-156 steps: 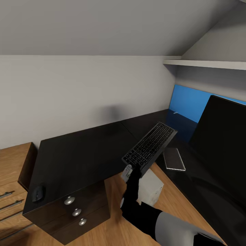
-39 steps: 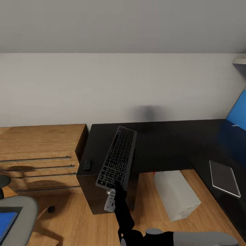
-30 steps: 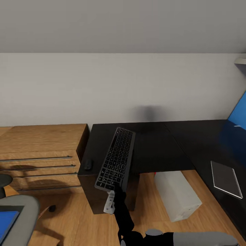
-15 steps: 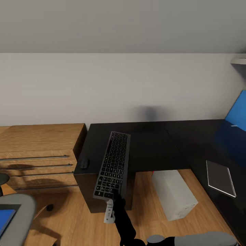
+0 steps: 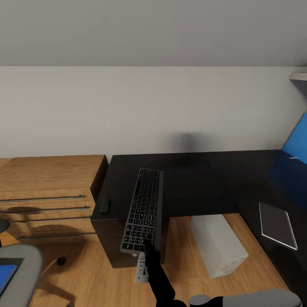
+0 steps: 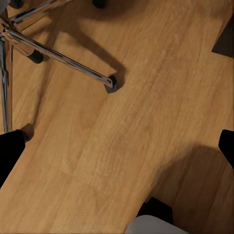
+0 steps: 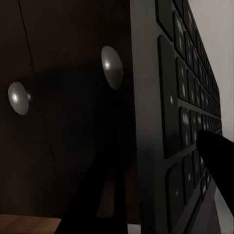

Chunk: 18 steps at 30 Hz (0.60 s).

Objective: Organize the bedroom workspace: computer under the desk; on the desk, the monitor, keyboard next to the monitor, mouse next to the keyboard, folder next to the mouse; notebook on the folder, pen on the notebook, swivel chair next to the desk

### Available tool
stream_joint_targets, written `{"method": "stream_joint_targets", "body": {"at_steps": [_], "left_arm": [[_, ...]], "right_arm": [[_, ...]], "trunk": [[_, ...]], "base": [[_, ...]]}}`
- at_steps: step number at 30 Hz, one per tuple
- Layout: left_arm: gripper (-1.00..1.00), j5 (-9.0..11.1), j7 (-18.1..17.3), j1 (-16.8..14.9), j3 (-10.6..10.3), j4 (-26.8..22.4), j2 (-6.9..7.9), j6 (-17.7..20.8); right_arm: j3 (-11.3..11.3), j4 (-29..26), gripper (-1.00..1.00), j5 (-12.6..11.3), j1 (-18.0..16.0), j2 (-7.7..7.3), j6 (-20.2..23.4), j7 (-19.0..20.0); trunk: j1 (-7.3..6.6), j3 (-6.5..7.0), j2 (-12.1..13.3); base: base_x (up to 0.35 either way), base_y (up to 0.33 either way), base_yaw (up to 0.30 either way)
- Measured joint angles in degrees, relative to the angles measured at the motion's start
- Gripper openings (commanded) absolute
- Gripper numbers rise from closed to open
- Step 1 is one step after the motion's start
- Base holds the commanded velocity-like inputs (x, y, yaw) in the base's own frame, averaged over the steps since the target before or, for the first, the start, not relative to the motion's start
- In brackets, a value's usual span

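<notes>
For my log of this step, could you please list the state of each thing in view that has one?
keyboard: held at its near end, over the desk edge
right gripper: shut on the keyboard
left gripper: open, above the floor
mouse: lying on the desk
notebook: flat on the desk, closed
computer: under the desk
</notes>
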Motion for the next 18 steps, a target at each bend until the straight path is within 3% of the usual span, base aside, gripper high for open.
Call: {"method": "stream_joint_targets", "body": {"at_steps": [7, 13, 18], "left_arm": [[1.00, 0.00, -0.04, 0.00, 0.00, -0.03, -0.05, 0.00], [1.00, 0.00, -0.04, 0.00, 0.00, -0.04, -0.06, 0.00], [1.00, 0.00, -0.03, 0.00, 0.00, -0.05, -0.07, 0.00]], "right_arm": [[0.11, 0.05, -1.00, -0.08, 0.03, 0.08, -0.02, 1.18], [0.11, 0.09, -1.00, -0.02, 0.01, 0.14, 0.08, 2.00], [0.11, 0.15, -1.00, 0.00, 0.02, 0.17, 0.10, 2.13]], "trunk": [[0.02, 0.00, 0.00], [-0.01, 0.00, 0.00], [0.02, 0.00, 0.00]], "base": [[0.094, 0.000, 0.000], [0.272, 0.000, 0.000], [0.086, 0.000, 0.000]]}}
